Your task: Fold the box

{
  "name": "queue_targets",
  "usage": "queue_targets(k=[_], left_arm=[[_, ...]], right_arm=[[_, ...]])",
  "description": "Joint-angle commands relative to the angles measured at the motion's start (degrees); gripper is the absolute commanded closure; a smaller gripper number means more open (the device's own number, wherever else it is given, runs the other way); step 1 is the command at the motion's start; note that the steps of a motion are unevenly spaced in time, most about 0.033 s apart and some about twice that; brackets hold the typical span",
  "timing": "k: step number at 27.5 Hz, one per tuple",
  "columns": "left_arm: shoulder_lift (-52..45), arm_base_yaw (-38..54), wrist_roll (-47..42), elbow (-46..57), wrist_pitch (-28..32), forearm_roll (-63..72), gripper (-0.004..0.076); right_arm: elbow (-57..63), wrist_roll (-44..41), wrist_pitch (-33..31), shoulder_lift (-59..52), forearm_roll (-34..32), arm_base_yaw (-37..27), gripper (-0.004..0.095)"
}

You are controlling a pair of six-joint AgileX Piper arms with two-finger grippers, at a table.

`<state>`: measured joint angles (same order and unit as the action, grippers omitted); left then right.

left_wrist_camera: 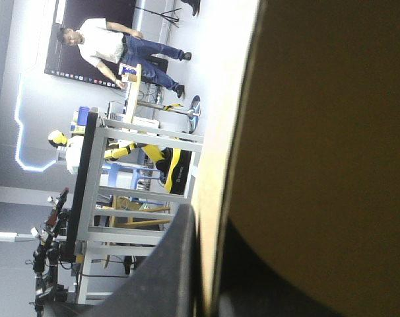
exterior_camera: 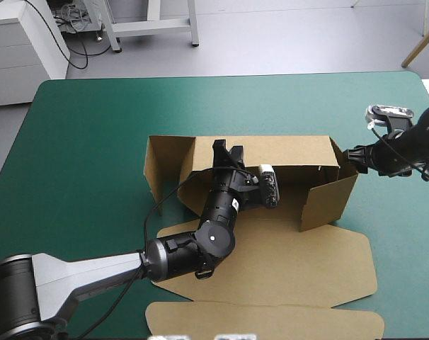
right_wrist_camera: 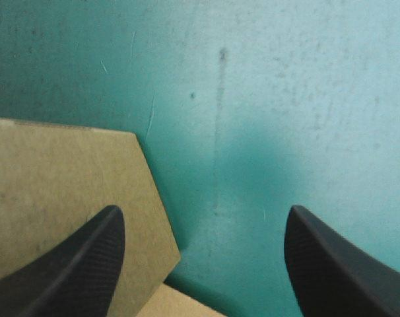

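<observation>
The box (exterior_camera: pixel 285 262) is a cut sheet of brown board, partly raised. Its long far wall stands upright, with the top edge pinched between the 2 black fingers of the left gripper (exterior_camera: pixel 227 150). In that wrist's view the board (left_wrist_camera: pixel 332 132) runs edge-on between them. 1 short end wall stands on the side away from the right gripper (exterior_camera: pixel 350 156). Another stands at the other end, bent toward the near side. A bevelled board corner (right_wrist_camera: pixel 61 178) shows under 1 of that gripper's wide-spread fingers. On the near side of the left gripper, the lid panels lie flat.
</observation>
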<state>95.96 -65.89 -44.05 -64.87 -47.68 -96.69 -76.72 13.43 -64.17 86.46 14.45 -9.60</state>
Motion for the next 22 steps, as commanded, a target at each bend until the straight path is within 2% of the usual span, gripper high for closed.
queue_targets(k=[1, 5, 11, 17, 22], left_arm=[[-2.54, -0.2, 6.82, -1.53, -0.06, -0.4, 0.0734], [-2.42, -0.2, 12.54, -1.53, 2.44, 1.03, 0.0734], [-2.42, -0.2, 20.31, -1.41, 6.83, 5.02, 0.0734], [-2.42, -0.2, 20.42, -1.41, 6.83, 5.13, 0.0734], [-2.42, -0.2, 20.42, -1.41, 6.83, 5.13, 0.0734]], right_arm=[[4.73, 4.11, 4.1, -7.18, 3.72, -0.07, 0.0288], [13.55, 8.23, 10.85, -13.98, 9.32, -0.07, 0.0288], [21.87, 16.92, 17.47, -20.77, 15.43, -0.07, 0.0288], [25.89, 25.02, 18.28, -22.25, 17.72, -0.07, 0.0288], [25.92, 32.71, 14.57, -22.25, 17.7, -0.07, 0.0288]])
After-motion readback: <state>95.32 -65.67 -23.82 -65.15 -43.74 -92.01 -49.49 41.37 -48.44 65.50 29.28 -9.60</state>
